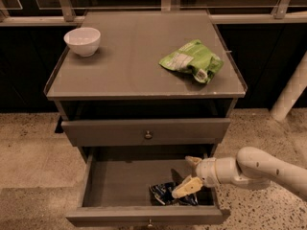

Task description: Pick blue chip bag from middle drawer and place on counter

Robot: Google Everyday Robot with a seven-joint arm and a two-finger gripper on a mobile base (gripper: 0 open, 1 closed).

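The middle drawer [120, 181] is pulled open below the shut grey drawer with a round knob. The blue chip bag [164, 193], dark blue and crumpled, lies at the drawer's front right. My gripper [190, 175] reaches in from the right on a white arm and is open. One finger lies over the bag's right part, the other stands above it near the drawer's back. The counter [129, 61] is the flat grey cabinet top above.
A white bowl [82, 40] stands at the counter's back left. A bright green bag [192, 61] lies at the counter's right. A white post [290, 95] stands to the cabinet's right. Speckled floor surrounds the cabinet.
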